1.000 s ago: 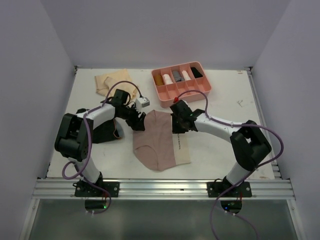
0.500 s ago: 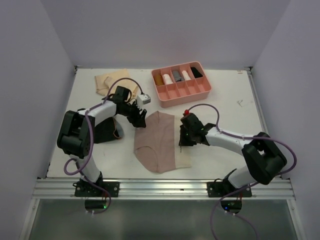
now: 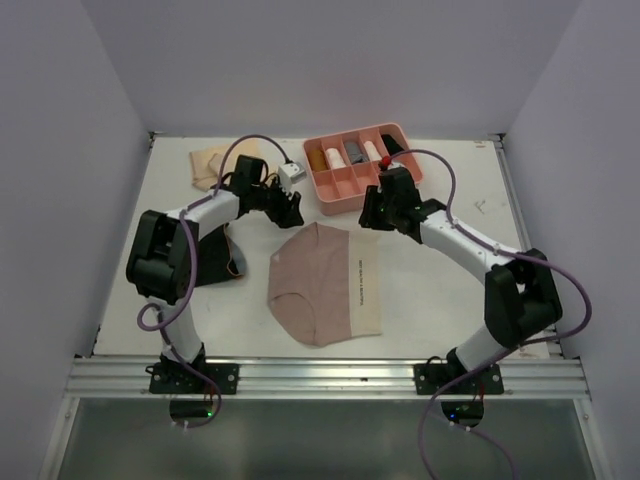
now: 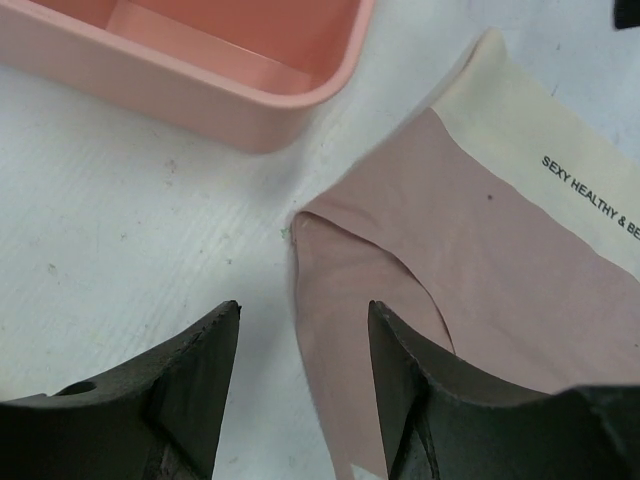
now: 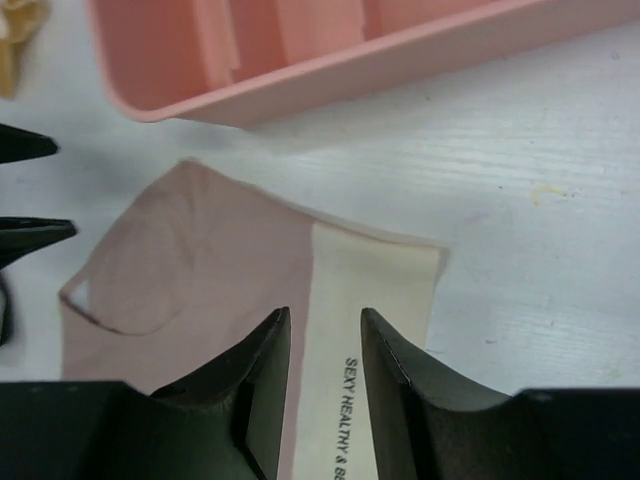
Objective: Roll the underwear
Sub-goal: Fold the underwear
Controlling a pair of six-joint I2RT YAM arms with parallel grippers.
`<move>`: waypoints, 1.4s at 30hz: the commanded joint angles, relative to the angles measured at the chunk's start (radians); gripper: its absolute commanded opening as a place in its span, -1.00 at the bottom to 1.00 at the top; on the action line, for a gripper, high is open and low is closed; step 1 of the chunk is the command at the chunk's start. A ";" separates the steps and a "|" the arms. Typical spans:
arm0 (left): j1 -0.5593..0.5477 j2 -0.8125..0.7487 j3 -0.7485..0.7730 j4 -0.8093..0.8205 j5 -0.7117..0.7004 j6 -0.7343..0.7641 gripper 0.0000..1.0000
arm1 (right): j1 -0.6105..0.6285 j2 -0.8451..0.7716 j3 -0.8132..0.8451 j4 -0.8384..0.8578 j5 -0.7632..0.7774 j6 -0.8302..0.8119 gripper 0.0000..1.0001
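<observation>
Pink underwear [image 3: 322,285]: flat, mid counter [image 3: 450,290], unrolled. Left end effector [image 3: 290,208] and right end effector [image 3: 371,215]: parted, empty, at its far edge. Black underwear [image 3: 213,263] and tan underwear [image 3: 214,164]: left side, apparently not yet rolled.

The left arm [image 3: 205,212] and right arm [image 3: 462,242] pair white shells with black joints; a purple cable [image 3: 252,139] loops along each to black base plates [image 3: 195,378] on the aluminium rail [image 3: 320,378]. A red knob [image 3: 384,160] tops the right wrist. Left gripper [image 4: 303,310] and right gripper [image 5: 325,315] have black wedge fingers [image 4: 190,400].
</observation>
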 commanded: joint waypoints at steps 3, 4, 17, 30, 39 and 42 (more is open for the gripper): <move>-0.030 0.073 0.032 0.179 -0.019 -0.093 0.16 | -0.043 0.128 0.040 0.052 -0.024 -0.090 -0.22; -0.032 0.086 0.036 0.186 -0.016 -0.099 0.16 | -0.052 0.163 0.050 0.055 -0.031 -0.096 -0.22; -0.046 0.213 0.115 0.205 -0.031 -0.140 0.17 | -0.079 0.293 0.101 0.101 -0.025 -0.198 -0.11; -0.057 0.264 0.142 0.205 0.015 -0.171 0.05 | -0.088 0.368 0.143 0.087 -0.053 -0.274 -0.03; -0.072 0.264 0.107 0.188 0.006 -0.177 -0.10 | -0.088 0.391 0.107 0.098 -0.064 -0.301 -0.10; -0.073 0.261 0.087 0.190 0.004 -0.188 -0.14 | -0.088 0.380 0.092 0.095 -0.068 -0.304 -0.14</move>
